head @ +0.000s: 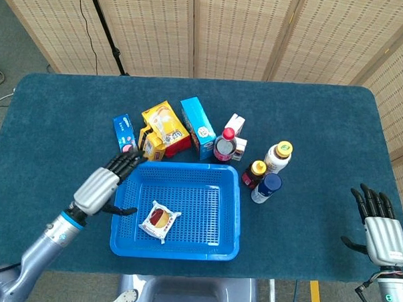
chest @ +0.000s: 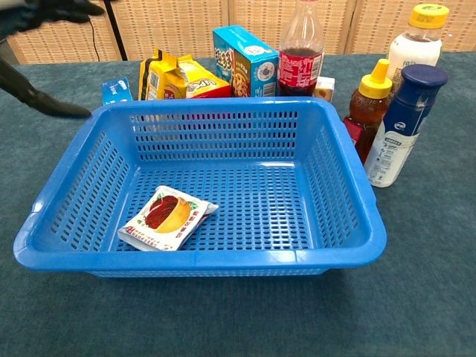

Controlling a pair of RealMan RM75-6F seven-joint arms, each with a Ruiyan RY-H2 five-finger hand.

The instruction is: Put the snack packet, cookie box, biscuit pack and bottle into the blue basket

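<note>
- The table (head: 56, 118), under its dark teal cloth, sits mid-frame in the head view, with floor and screens around it; in the chest view it spreads below the screens.
- The blue basket (head: 229, 212) sits near the front edge, and the chest view looks down into it through its open top.
- The left hand (head: 103, 185) hovers over the basket's left rim, fingers spread apart and holding nothing. The chest view shows only a blurred dark finger at the top left, too little to read.
- The right hand (head: 380, 229) is far off at the table's right front corner, fingers upright and apart, empty. Only the head view has it.
- The cookie box (head: 198, 127), blue, stands just behind the basket; the chest view shows its printed front (chest: 242, 63).
- The yellow biscuit pack (head: 163, 129) sits left of that box.
- The bottle (head: 224, 144) with the red cap and dark drink stands right of the cookie box; the chest view cuts off its cap.
- The snack packet (head: 159, 221) lies flat on the basket floor, front-left area, touching no wall. The chest view (chest: 167, 218) reveals the red and yellow picture on it.
</note>
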